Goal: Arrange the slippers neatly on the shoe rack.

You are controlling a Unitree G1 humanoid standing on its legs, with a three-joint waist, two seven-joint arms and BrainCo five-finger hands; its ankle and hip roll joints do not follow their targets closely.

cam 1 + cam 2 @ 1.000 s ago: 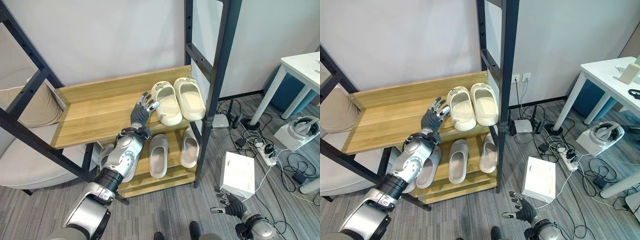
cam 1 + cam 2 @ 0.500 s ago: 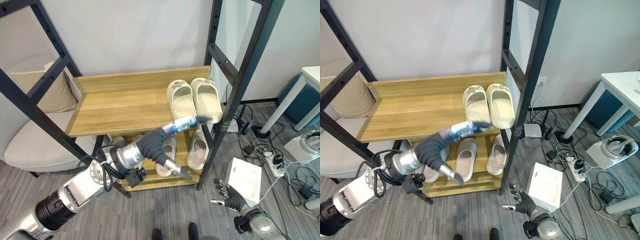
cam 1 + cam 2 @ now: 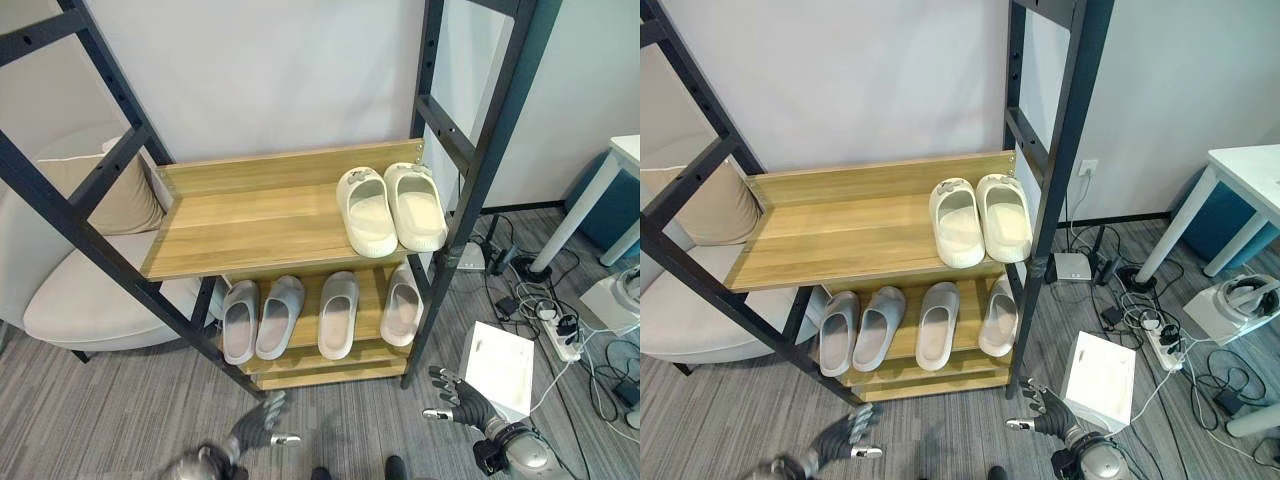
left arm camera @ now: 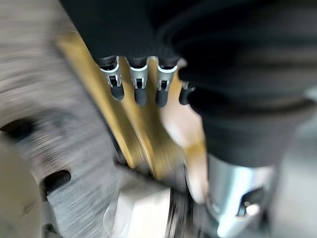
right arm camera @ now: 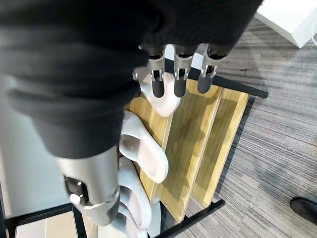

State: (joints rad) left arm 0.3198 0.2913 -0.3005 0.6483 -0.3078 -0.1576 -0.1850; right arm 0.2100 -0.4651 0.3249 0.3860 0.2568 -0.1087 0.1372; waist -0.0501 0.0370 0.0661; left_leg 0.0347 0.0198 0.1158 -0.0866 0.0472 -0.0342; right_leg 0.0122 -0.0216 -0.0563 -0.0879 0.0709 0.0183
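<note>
1. A shoe rack with a black metal frame and wooden shelves stands against a white wall.
2. A cream pair of slippers sits side by side at the right end of the top shelf, toes toward the wall.
3. Four grey slippers line the shelf below in a row, toes toward the wall.
4. The left hand hangs low over the grey floor, near the rack's left front, fingers spread and loose, holding nothing.
5. The right hand hangs low at the right, near a white box on the floor, fingers spread and empty.
6. A beige cushioned chair sits left of the rack.
7. Cables and a power strip lie on the floor at far right.
</note>
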